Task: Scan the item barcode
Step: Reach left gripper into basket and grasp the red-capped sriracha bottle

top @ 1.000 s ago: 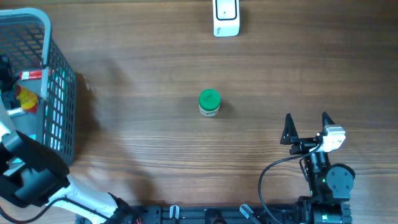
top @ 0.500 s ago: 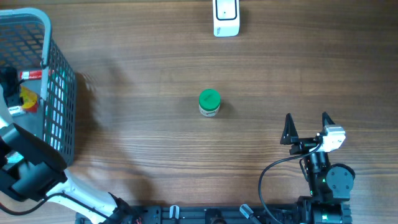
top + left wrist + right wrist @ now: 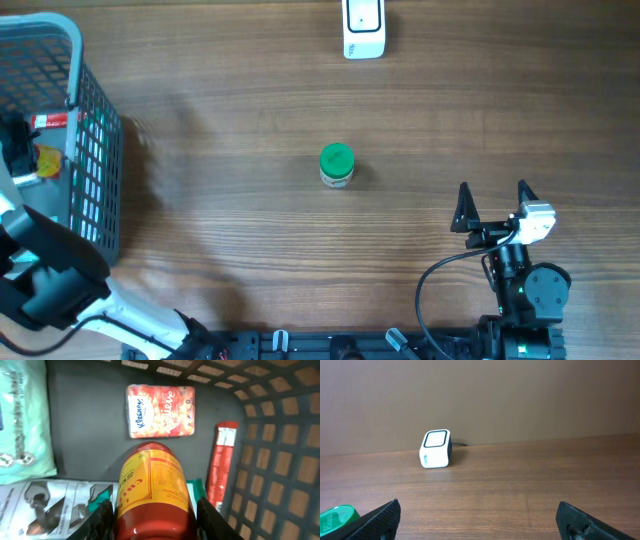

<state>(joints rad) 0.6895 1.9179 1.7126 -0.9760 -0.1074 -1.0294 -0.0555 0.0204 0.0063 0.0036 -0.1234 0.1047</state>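
Left wrist view is filled by the inside of the basket [image 3: 280,435], a dark mesh one that stands at the left edge of the table [image 3: 250,250], toward its far left corner. The red bottle [image 3: 155,480] is found there, in the near part of the basket. Its body is glossy red with a rounded shoulder, and a yellow label with red print and a small boxed table of text is wrapped around it. The print is too small to be read. Whether the bottle lies flat or is tilted cannot be told.

The left gripper [image 3: 156,510] is closed around this bottle: 1 dark finger is pressed against each side of the red body, below the label, so the jaws are kept about as wide as the bottle.

Beyond the bottle, near the far wall of the basket, a red and white tissue pack [image 3: 161,411] lies flat. A narrow red pack [image 3: 223,465] is leaned along the right wall. A pale green packet [image 3: 22,420] is seen at the left wall, and a grey and white packet [image 3: 50,505] lies just beside the bottle on the same side.

On the overhead view, the white scanner [image 3: 363,28] is placed at the far edge of the table. A small jar with a green lid [image 3: 337,165] stands near the middle, well apart from both. The right gripper [image 3: 493,188] is held near the front edge with its 2 fingers spread wide, and nothing is held between them.
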